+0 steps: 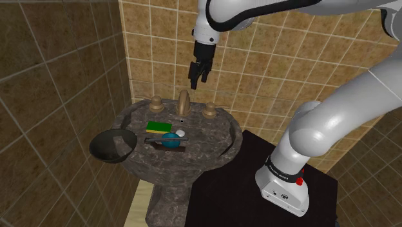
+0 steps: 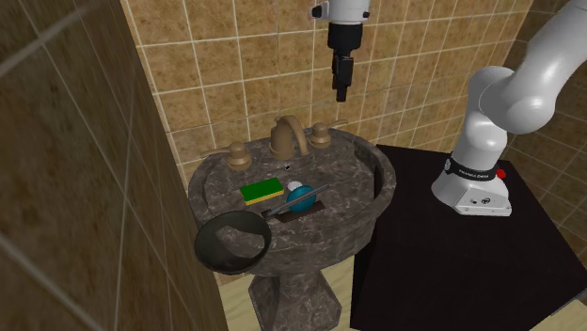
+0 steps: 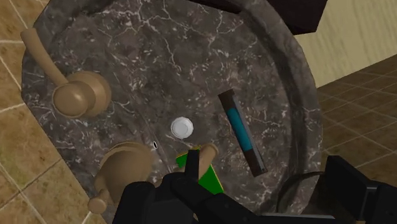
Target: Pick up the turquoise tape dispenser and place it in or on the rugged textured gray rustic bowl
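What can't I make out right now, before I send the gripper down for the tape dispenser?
- Wrist view: the bowl is cut off by the bottom edge and partly covered by the fingers, so its inside is hidden.
- Wrist view: the green block lies mostly behind the faucet spout and a finger.
- Shoulder view: the tape dispenser is too small to judge its grip faces.

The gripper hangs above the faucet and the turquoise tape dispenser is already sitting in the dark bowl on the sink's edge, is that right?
Not quite. The shoulder view shows the turquoise tape dispenser lying in the sink basin, apart from the dark bowl on its edge. The gripper does hang above the faucet.
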